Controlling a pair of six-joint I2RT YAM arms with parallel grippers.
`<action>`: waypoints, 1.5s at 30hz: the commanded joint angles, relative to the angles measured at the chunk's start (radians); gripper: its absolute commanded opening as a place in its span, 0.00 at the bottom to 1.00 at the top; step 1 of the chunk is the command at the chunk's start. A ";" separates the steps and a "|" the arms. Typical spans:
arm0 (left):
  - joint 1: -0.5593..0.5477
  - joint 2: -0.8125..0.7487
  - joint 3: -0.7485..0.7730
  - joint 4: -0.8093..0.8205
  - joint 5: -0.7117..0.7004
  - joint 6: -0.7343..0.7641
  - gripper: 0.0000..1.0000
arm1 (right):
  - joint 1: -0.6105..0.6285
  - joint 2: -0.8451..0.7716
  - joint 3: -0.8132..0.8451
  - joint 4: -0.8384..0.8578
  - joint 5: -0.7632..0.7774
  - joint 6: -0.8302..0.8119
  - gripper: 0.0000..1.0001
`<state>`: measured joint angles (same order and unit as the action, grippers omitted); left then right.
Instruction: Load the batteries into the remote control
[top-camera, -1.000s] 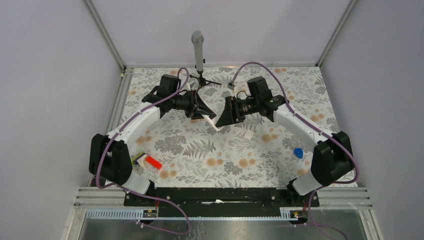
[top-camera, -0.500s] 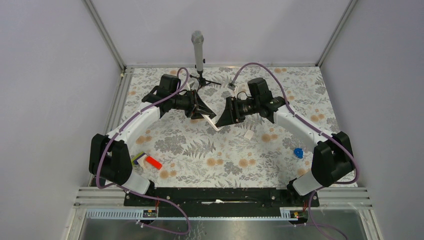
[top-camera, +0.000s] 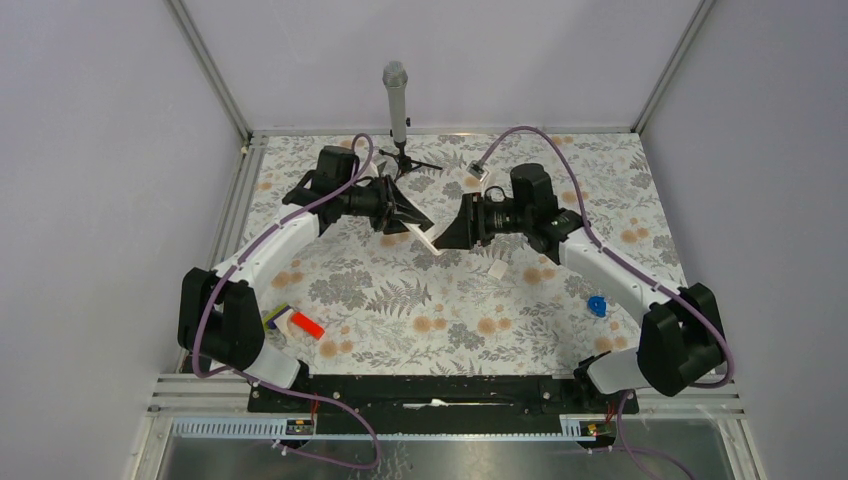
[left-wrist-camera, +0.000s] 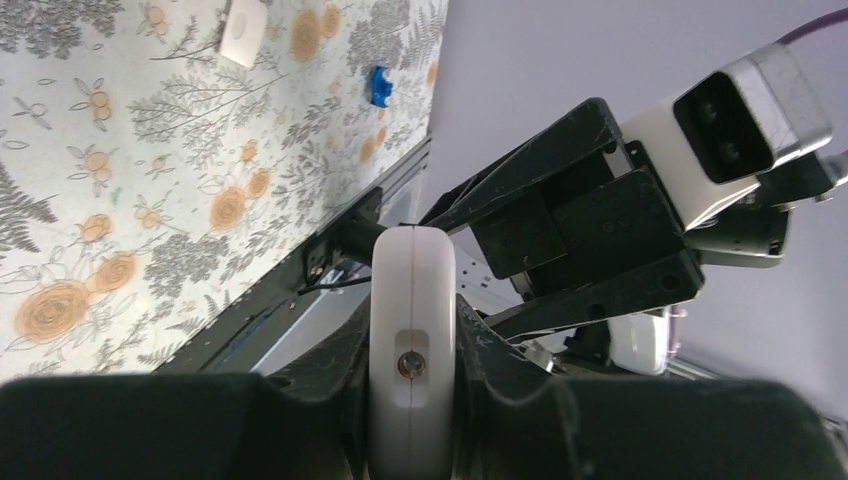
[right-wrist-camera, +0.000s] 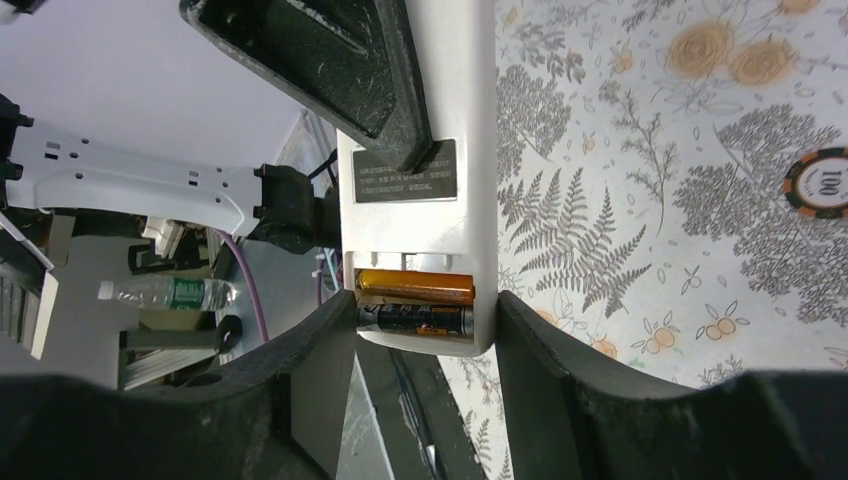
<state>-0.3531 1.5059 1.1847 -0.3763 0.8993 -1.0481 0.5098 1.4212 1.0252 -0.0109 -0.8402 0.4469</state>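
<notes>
Vs 1 s ago, we see the right arm's elbow swung outward and its right gripper (right-wrist-camera: 420, 303) drawn narrower. Its jaws now flank the open end of the remote control (left-wrist-camera: 412, 290); we can't tell if they press. The left gripper (left-wrist-camera: 412, 335) is clamped on the remote's smooth white rounded edge, held mid-air over the table center. 2 batteries (right-wrist-camera: 415, 288) lie side by side in the compartment, 1 copper, 1 dark. Below is a floral-print cloth (top-camera: 400, 300), w/ a small white rectangular piece (top-camera: 496, 270), a blue piece (top-camera: 597, 305), a mic (top-camera: 396, 100) and pale lavender walls.
</notes>
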 joint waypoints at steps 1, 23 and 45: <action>-0.010 -0.053 0.007 0.244 0.130 -0.196 0.00 | 0.022 -0.041 -0.045 0.165 -0.004 -0.004 0.46; -0.010 -0.096 -0.066 0.626 0.180 -0.554 0.00 | 0.021 -0.098 -0.080 0.216 0.131 -0.035 0.54; 0.020 -0.137 0.013 0.334 0.051 -0.068 0.00 | -0.045 -0.156 0.026 0.165 0.080 0.213 0.99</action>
<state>-0.3428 1.4384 1.1519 -0.1280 0.9775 -1.1629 0.4694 1.2846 1.0515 0.0959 -0.7059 0.6079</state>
